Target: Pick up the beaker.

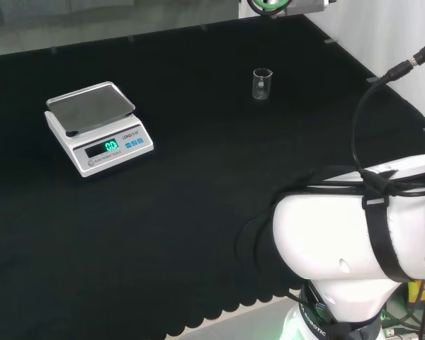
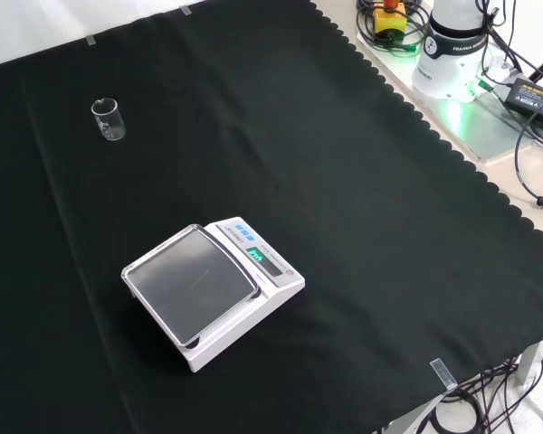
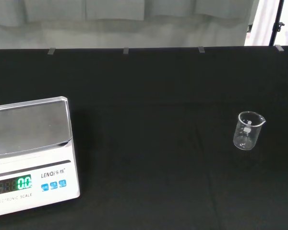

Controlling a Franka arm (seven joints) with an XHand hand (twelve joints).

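A small clear glass beaker [image 1: 261, 83] stands upright and alone on the black cloth, far back and right of centre in the head view. In the front view the beaker [image 2: 109, 119] is at the upper left. The wrist view has the beaker [image 3: 248, 130] some way off, with bare cloth between it and the camera. It looks empty.
A white digital scale [image 1: 97, 127] with a steel pan and a lit green display sits to the left in the head view, well apart from the beaker; the scale [image 2: 213, 287] is centre in the front view. The arm's white links [image 1: 361, 227] stand at the lower right.
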